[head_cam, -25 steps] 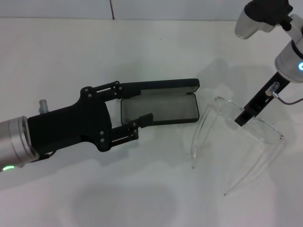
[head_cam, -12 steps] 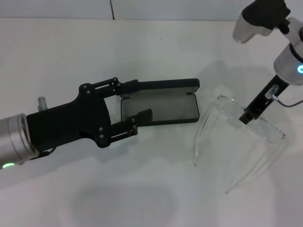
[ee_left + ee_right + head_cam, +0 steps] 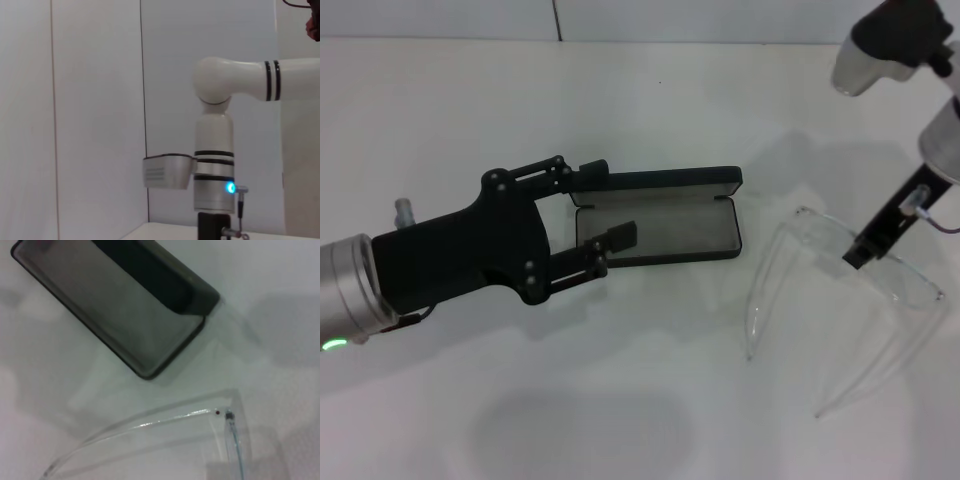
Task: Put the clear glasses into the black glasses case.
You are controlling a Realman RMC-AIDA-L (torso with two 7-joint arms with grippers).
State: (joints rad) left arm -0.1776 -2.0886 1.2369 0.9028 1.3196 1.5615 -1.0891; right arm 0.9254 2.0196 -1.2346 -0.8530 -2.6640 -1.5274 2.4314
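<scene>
The black glasses case (image 3: 670,226) lies open in the middle of the table with its grey lining up and its lid raised along the far side. It also shows at the upper left of the right wrist view (image 3: 125,305). My left gripper (image 3: 607,203) is open at the case's left end, one finger by the lid and the other over the tray. The clear glasses (image 3: 900,292) stand to the right of the case, arms pointing toward me, and show as well in the right wrist view (image 3: 165,422). My right gripper (image 3: 860,250) is shut on their bridge from above.
The white table (image 3: 620,400) runs out to a pale wall at the back. The left wrist view shows only the wall panels and my right arm's white forearm (image 3: 214,165) with a blue light.
My right gripper has moved to the right, away from the case, and the clear glasses went with it. My left gripper has drifted slightly back along the case's left end.
</scene>
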